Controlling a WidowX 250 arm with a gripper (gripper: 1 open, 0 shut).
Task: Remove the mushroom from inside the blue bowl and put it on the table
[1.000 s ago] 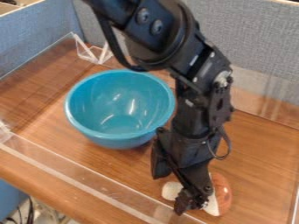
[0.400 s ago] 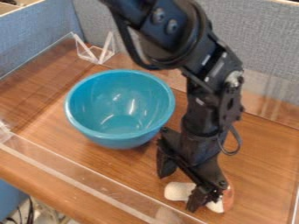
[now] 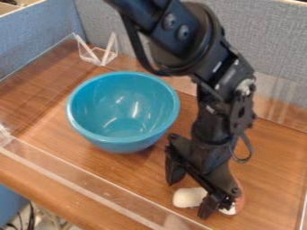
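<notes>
Swung slightly rightward with the tool point(image 3: 202, 187), jaws wide open, no grip visible. Beneath, on the wood-grain tabletop point(image 3: 114, 184): 1 mushroom point(image 3: 188, 197), thick cream stem, rounded orange-brown cap partly hidden. Beyond, glossy, round blue bowl point(image 3: 124, 112).

- The table point(image 3: 114, 184) had a brown wood-grain top, with a clear acrylic wall point(image 3: 84, 187) running along its near edge.
- The blue bowl point(image 3: 124, 112) stood upright on the wood, left of the middle of the view, its glossy turquoise inside showing.
- The mushroom point(image 3: 188, 198) lay on its side near the front edge, to the right of the bowl and apart from it, cream-white stem toward the left, orange-brown cap toward the right, its middle partly hidden.
- A small whitish, see-through angular frame point(image 3: 99, 51) stood at the back left, behind the bowl.
</notes>
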